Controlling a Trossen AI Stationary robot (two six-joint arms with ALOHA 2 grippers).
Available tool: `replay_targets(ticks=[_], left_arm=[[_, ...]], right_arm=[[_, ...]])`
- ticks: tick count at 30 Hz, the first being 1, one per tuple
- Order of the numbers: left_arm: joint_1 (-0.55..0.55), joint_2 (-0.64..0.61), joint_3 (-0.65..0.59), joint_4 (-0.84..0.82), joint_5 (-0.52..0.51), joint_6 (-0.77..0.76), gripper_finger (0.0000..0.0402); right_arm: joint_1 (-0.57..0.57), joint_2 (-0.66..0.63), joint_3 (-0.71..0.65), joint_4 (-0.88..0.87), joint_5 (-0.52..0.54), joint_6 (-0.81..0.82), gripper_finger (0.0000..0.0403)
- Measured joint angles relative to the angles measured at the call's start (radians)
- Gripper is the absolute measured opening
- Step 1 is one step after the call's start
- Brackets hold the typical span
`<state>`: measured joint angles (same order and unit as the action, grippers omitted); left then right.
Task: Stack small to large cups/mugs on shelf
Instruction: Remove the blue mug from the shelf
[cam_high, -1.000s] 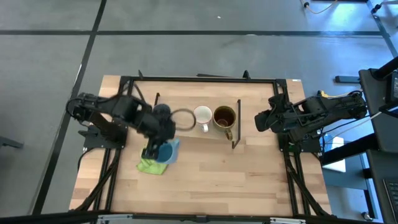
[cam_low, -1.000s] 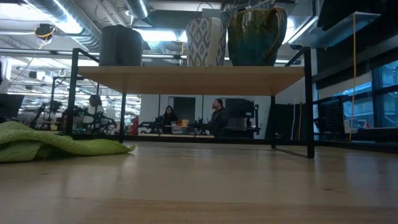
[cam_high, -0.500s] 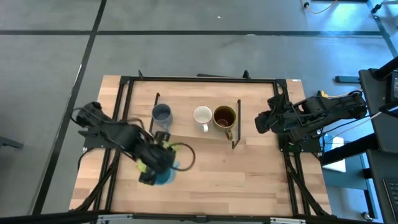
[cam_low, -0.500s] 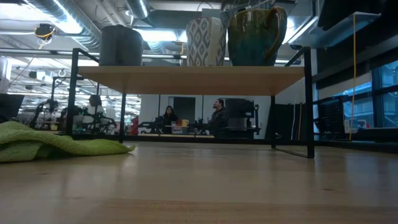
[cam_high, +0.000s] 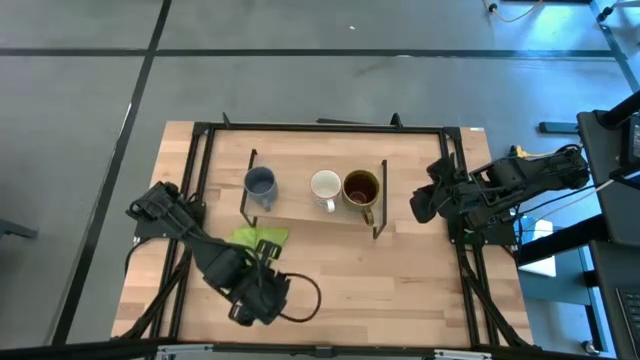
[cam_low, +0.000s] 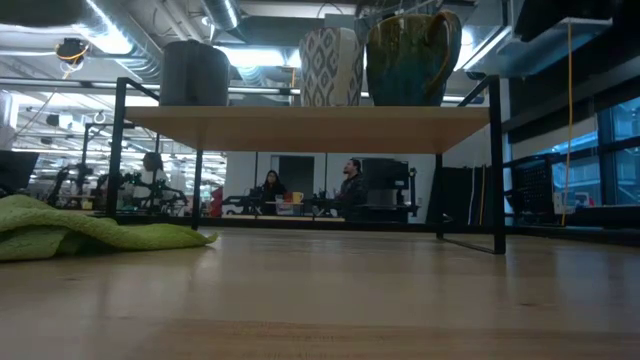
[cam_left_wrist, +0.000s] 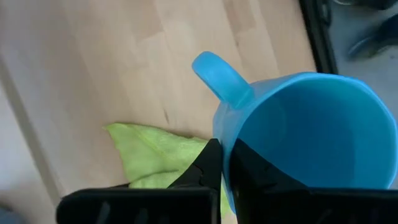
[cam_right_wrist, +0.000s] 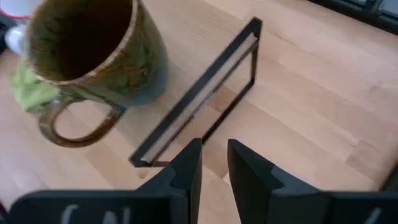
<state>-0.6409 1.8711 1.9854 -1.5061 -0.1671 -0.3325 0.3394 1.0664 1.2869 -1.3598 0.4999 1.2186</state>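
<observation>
The left gripper (cam_high: 250, 300) hangs over the table's (cam_high: 400, 280) near-left part, well in front of the shelf (cam_high: 300, 205). Its wrist view shows the fingers (cam_left_wrist: 208, 165) clamped on the rim of the light blue mug (cam_left_wrist: 298, 137), handle away from the fingers; from above, the arm hides that mug entirely. The green cloth (cam_high: 255, 238) lies just before the shelf's left end, partly covered by the arm.

On the shelf stand the grey-blue mug (cam_high: 260, 182) at the left, the white mug (cam_high: 325, 185) in the middle and the brown mug (cam_high: 361, 187) touching it on the right. In the low view the three mugs show plainly.

The right gripper (cam_high: 420, 205) waits off the shelf's right end, fingers (cam_right_wrist: 186, 165) nearly together, holding nothing.
</observation>
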Motion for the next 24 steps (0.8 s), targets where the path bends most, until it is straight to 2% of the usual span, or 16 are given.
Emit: replay_targets(ticks=[4, 13, 24], left_arm=[[0.034, 0.000, -0.007, 0.038, -0.031, 0.043, 0.0008], [0.078, 0.003, -0.146, 0.241, 0.056, 0.157, 0.0008], [0.077, 0.002, -0.289, 0.353, 0.122, 0.184, 0.0008]], right_arm=[[0.001, 0.007, 0.000, 0.034, 0.003, 0.001, 0.0078], [0.001, 0.075, 0.000, 0.161, 0.006, 0.009, 0.0078], [0.002, 0.169, 0.000, 0.260, 0.002, 0.015, 0.0078]])
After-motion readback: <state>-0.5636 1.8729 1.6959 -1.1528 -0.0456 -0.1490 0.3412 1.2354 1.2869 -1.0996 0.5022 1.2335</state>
